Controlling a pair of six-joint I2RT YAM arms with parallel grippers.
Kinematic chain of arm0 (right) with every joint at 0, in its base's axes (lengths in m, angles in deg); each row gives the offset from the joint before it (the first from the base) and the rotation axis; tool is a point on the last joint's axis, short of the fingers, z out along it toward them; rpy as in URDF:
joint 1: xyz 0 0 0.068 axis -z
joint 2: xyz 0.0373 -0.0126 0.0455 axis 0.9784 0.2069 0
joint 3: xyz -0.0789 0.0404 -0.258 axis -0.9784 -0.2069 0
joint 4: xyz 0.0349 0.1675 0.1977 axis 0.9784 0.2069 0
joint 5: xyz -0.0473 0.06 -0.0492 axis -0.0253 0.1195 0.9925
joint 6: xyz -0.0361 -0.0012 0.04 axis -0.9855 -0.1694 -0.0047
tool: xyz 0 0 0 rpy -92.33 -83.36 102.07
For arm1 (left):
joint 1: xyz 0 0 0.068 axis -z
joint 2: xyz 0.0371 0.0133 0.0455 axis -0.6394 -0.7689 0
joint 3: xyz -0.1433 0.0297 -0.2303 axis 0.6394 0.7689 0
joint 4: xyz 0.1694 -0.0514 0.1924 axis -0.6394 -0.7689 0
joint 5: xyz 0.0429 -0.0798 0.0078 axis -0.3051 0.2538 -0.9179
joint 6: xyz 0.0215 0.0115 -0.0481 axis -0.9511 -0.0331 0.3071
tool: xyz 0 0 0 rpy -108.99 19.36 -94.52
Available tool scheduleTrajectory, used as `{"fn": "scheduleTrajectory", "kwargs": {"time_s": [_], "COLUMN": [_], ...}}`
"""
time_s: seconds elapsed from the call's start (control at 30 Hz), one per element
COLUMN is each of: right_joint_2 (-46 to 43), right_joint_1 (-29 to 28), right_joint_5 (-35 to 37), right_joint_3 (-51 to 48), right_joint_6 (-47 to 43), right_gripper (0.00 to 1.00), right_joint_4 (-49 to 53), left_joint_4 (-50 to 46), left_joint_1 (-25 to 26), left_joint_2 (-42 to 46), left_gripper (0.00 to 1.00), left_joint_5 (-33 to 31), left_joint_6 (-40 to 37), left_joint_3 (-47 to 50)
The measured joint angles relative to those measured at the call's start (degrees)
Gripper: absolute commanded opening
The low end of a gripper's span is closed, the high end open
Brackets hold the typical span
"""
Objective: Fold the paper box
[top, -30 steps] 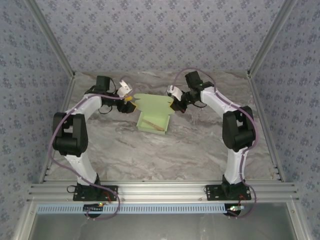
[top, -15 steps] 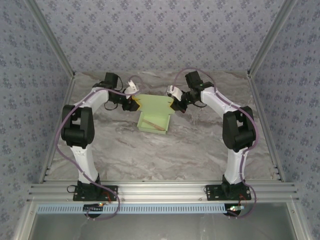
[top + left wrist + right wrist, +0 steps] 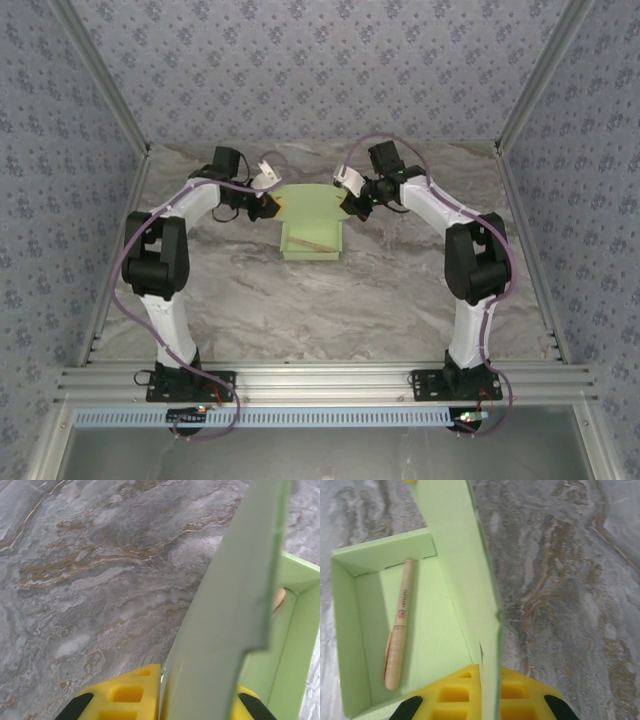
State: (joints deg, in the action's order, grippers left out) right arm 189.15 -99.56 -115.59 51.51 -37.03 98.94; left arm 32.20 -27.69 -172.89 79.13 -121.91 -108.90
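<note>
Near zone: grey-veined marble counter (image 3: 300, 320), bare surface.

Far middle of the counter, between the two arms: the paper box (image 3: 310, 250). It is pale green card, open at the top, with its near and side walls raised. On its floor lies a tan capped pen (image 3: 399, 625), set at a slant. A line of small red print runs along the barrel (too small to read).

At the box's far edge a wide flap (image 3: 310, 203) stands up.

Left claw (image 3: 195, 700): yellow fingers (image 3: 125, 697) closed on either face of the flap's left end, pinching the card.

Right claw (image 3: 487, 692): likewise clamped on the flap's right end, the card's edge passing between its yellow pads.

Beyond: blue patterned wall (image 3: 320, 70).
</note>
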Motion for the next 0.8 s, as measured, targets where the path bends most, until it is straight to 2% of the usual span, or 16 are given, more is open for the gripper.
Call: {"fn": "scheduleTrajectory", "kwargs": {"time_s": [0.33, 0.47, 0.63, 0.8], "right_joint_2": [-3.13, -3.13, -3.06, -1.86], "right_joint_1": [-7.85, -11.02, -13.66, -15.04], "right_joint_5": [20.13, 27.87, 35.8, 41.46], "right_joint_3": [-4.0, -4.02, -3.87, -2.54], "right_joint_6": [19.32, 27.12, 34.88, 40.94], "right_gripper": [0.06, 0.06, 0.08, 0.09], "right_joint_4": [-7.67, -8.33, -8.24, -7.61], "left_joint_4": [9.81, 12.26, 16.15, 19.1], "left_joint_1": [1.57, 2.58, 3.89, 5.38], "left_joint_2": [3.48, 3.8, 4.26, 6.16], "left_gripper": [0.1, 0.1, 0.04, 0.05], "left_joint_5": [-12.5, -17.79, -21.29, -25.0], "left_joint_6": [21.44, 27.63, 34.69, 40.22], "left_joint_3": [4.63, 5.09, 6.71, 9.7]}}
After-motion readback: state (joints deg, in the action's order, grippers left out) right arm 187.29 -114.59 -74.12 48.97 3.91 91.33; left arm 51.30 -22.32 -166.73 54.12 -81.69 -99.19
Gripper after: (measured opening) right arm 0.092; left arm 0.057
